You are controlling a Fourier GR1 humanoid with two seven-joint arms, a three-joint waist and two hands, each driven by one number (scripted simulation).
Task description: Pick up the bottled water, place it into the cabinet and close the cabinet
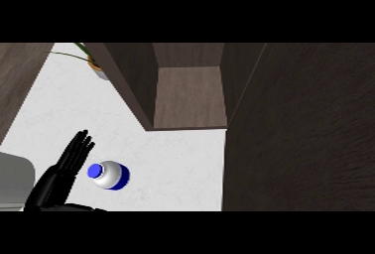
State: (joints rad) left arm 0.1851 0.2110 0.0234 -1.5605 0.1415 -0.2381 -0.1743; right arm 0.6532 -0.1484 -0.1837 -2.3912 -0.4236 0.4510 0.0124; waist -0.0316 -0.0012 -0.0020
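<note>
The bottled water (109, 174) stands on the white counter at lower left, seen from above: a pale body with a blue cap and blue band. My left hand (64, 171) is just left of it, fingers straight and pointing up the view, close beside the bottle but not curled round it. The cabinet (189, 94) stands open at upper centre, showing its dark wood floor and side walls. Its open door (307, 124) fills the right side of the view. My right hand does not show.
A potted plant (93, 63) stands at the back left beside the cabinet's wall. A grey object (15, 178) sits at the left edge, behind my left hand. White counter (176, 163) stretches between the bottle and the cabinet.
</note>
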